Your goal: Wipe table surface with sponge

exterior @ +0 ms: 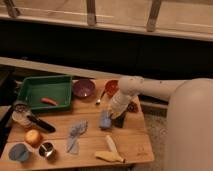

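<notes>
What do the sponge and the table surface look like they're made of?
The sponge, right beside the gripper toward the table's right side in view, looks like soft matte foam: light-blue, blocky, no shine. The table surface is probably wood: light-brown planks with visible seams, dull finish.

gripper [116, 111] above table surface [135, 142], right of middle | sponge [105, 120] just beside it, front-left | rag [75, 134] farther left | bowl [83, 88] behind-left | tray [45, 79] far left

Jaws at light-blue sponge [105, 120] — tan planked table surface [90, 144]
</notes>
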Controlling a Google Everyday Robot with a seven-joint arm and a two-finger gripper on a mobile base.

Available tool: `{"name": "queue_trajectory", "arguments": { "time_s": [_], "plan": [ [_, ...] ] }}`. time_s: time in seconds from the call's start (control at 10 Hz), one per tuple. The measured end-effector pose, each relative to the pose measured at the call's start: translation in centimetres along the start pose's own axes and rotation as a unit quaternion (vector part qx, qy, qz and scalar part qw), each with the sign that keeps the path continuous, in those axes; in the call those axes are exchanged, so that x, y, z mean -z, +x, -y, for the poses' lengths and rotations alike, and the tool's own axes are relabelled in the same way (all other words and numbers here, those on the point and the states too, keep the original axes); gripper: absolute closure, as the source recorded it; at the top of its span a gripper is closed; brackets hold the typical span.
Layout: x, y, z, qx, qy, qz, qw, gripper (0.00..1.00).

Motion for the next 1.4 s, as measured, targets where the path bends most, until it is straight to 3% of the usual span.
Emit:
{"name": "queue_trajectory", "arguments": {
  "time_s": [0.3, 0.5, 0.7, 1.0, 1.1, 1.4],
  "plan": [
    [-1.3, -0.6, -5.9, 0.037, -0.015, 0.0, 0.9992, 1.0],
    [-2.1, -0.4, -8.0, 0.043, -0.022, -0.005, 0.9988, 1.0],
    [-2.7, 0.6, -8.2, 0.042, -0.026, -0.016, 0.9986, 1.0],
    [-2.9, 2.7, -4.9, 0.033, -0.027, -0.043, 0.9982, 1.0],
    [-2.6, 3.0, -2.6, 0.022, -0.029, -0.049, 0.9981, 1.0],
    [-1.4, 2.0, 0.4, 0.013, -0.027, -0.043, 0.9986, 1.0]
  ]
}}
